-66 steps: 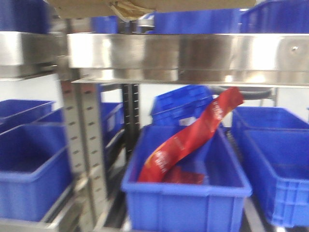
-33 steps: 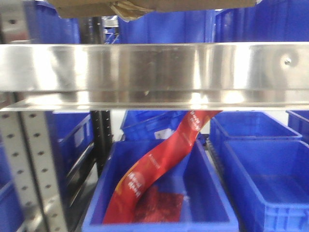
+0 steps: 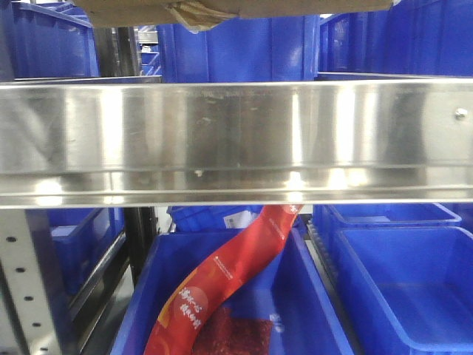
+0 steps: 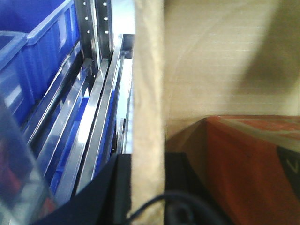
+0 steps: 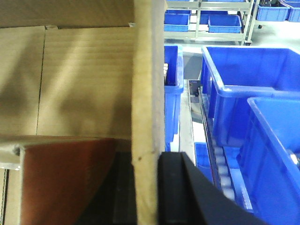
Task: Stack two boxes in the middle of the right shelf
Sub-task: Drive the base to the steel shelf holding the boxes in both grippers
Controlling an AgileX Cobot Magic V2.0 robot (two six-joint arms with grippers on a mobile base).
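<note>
Holding a plain brown cardboard box [image 3: 222, 9] high, both arms have it above the shiny steel shelf rail [image 3: 236, 140]. In the front view only the bottom edge of the box shows at the top, with a bit of torn tape hanging down. Below the shelf, a long red packet [image 3: 236, 285] leans in a blue plastic bin [image 3: 325, 310].

The left fingers [image 4: 140, 197] are clamped on the box's left wall, one black finger on each side. The right fingers [image 5: 147, 187] are clamped on the right wall the same way. Something orange-red [image 4: 253, 164] sits inside the box.

The box looks light and a bit bendy, I think. Thin walls could fold if squeezed hard. Gripping both side walls near the top edge, as now, seems best.
</note>
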